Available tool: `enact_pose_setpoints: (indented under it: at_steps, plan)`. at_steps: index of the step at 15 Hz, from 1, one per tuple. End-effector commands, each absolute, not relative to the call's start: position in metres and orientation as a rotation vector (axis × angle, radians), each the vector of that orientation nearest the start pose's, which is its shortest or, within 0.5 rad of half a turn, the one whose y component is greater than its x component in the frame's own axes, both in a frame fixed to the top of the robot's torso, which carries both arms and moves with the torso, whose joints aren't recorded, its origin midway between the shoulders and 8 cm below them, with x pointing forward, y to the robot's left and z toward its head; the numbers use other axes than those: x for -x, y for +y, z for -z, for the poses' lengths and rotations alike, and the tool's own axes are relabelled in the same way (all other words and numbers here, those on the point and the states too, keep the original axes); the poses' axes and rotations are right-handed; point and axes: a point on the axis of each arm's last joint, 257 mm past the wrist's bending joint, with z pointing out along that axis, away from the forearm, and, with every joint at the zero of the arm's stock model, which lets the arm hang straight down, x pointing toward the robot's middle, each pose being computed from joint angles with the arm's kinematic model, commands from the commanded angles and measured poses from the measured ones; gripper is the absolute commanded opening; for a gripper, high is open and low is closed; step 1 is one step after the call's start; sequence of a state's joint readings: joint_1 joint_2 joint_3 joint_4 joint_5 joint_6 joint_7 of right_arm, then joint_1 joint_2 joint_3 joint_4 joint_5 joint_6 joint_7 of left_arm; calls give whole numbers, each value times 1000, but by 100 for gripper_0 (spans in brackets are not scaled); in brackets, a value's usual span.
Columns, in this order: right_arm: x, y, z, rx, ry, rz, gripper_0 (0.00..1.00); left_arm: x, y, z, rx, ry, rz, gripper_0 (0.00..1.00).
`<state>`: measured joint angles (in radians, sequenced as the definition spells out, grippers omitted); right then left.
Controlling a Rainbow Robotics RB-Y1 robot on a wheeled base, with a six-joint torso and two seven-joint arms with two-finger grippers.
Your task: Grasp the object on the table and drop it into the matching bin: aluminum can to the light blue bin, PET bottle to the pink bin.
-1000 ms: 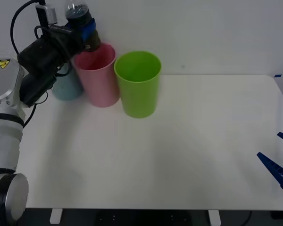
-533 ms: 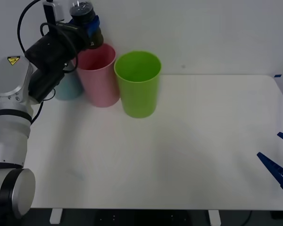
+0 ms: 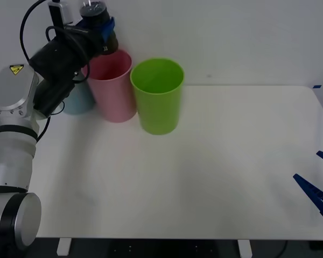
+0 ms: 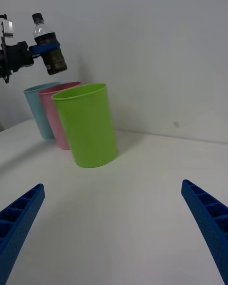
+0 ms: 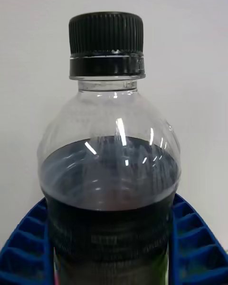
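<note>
White table (image 3: 215, 172), plain wall behind. Three bins lined up at far left: light blue bin (image 3: 78, 99), pink bin (image 3: 113, 86), green bin (image 3: 158, 95), each touching or just beside next. Left gripper (image 3: 103, 33) high above pink bin's far rim, blue fingers (image 5: 28, 247) opening around PET bottle (image 4: 47, 45), bottle slightly tilted, black cap up. Right gripper (image 4: 114, 232) well above table's near right edge, fingers spread wide, nothing held.

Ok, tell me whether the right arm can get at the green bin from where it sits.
Probably yes. The right tool is held open well above the table's near right edge, with bare tabletop between it and the green bin. Whether it reaches that far is uncertain.
</note>
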<state>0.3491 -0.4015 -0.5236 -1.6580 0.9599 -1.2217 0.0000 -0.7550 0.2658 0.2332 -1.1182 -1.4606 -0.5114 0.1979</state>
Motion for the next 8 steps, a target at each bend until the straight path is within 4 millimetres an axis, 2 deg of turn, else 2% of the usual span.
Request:
enact_pose_setpoints:
  at_steps: [1, 5, 8]
  plan:
    - [-342, -330, 169, 465, 1441, -567, 100, -685, 180, -22, -287, 1287, 409, 100]
    - [-342, -330, 169, 465, 1441, -567, 100, -680, 183, -17, -269, 1284, 451, 100]
    - [-342, -330, 169, 465, 1441, -567, 100, -657, 196, -13, -256, 1254, 479, 100]
